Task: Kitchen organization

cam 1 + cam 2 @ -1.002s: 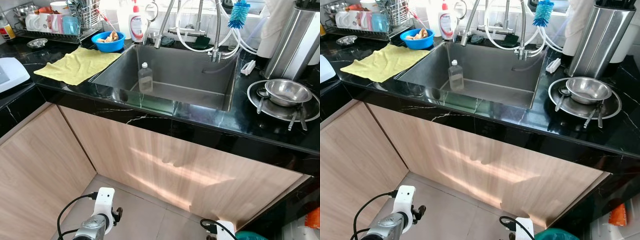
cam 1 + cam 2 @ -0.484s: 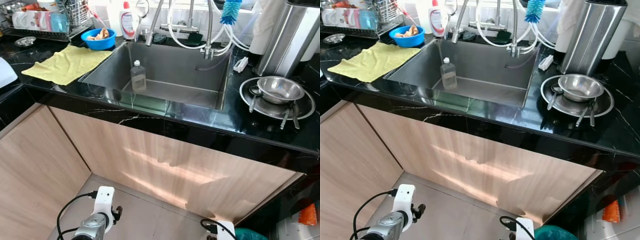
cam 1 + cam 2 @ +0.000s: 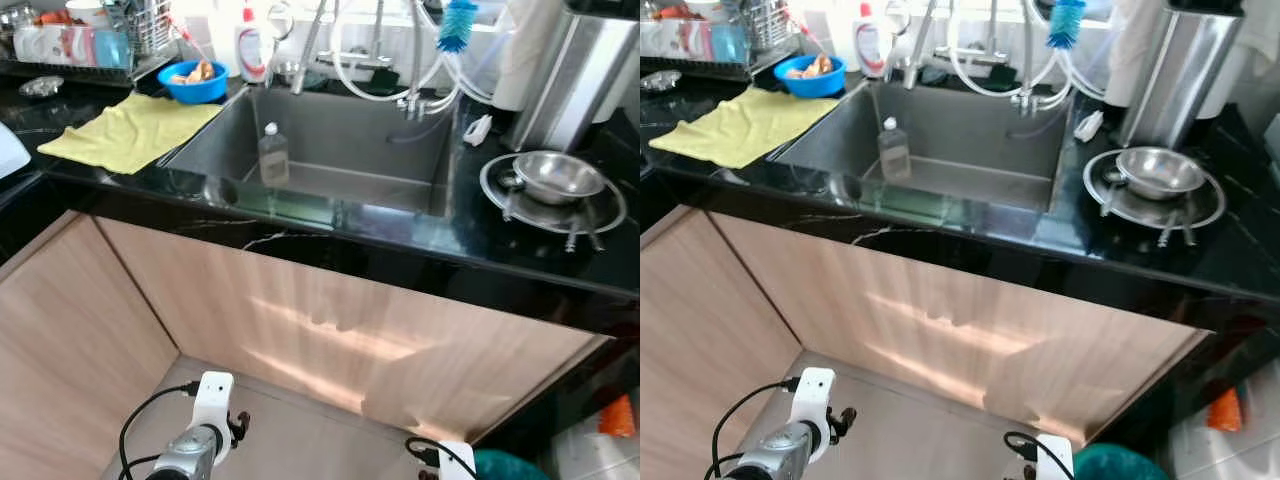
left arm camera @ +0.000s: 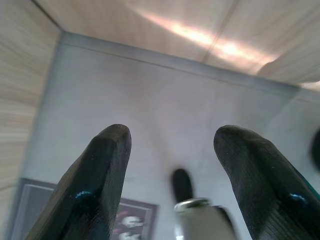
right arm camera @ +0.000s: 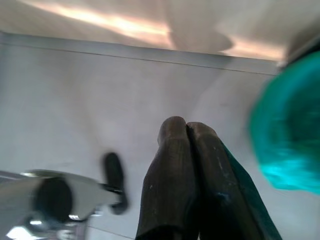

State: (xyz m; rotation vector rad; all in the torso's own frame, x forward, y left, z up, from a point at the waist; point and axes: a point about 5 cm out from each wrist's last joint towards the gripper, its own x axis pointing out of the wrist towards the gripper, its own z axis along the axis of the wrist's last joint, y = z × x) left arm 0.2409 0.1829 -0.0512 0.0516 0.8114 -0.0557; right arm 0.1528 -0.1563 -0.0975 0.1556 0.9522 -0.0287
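We stand in front of a black marble table [image 3: 380, 250] w/ a steel sink [image 3: 330, 150] set into it. A small clear bottle [image 3: 272, 155] stands upright inside the sink, near its left wall. Left of the sink a yellow cloth [image 3: 130, 130] lies flat on the table, and just behind it sits a blue bowl [image 3: 195, 80] w/ some food in it. A dish rack [image 3: 90, 45] w/ mugs and utensils is at the far left corner. A white soap bottle w/ red cap [image 3: 249, 45] stands at the sink's back left corner, beside the faucet hoses [image 3: 400, 60]; a blue bottle brush [image 3: 457, 25] hangs above the sink's back right. Right of the sink a steel bowl [image 3: 558, 177] rests on a steel plate [image 3: 600, 210], w/ cutlery lying on the plate's rim. Behind that stands a tall steel canister [image 3: 570, 80]. Below the table run light wood cabinet fronts [image 3: 350, 330].

Both our arms hang low over the grey floor [image 4: 165, 110]. Left gripper [image 4: 172, 150]: jaws spread wide, nothing between them, pointing at the floor. Right gripper [image 5: 186, 131]: jaws pressed together, holding nothing, also over the floor, w/ a blurred teal object [image 5: 287, 135] close beside it; the same teal thing [image 3: 1120, 465] shows by the cabinet's right end in the head view.
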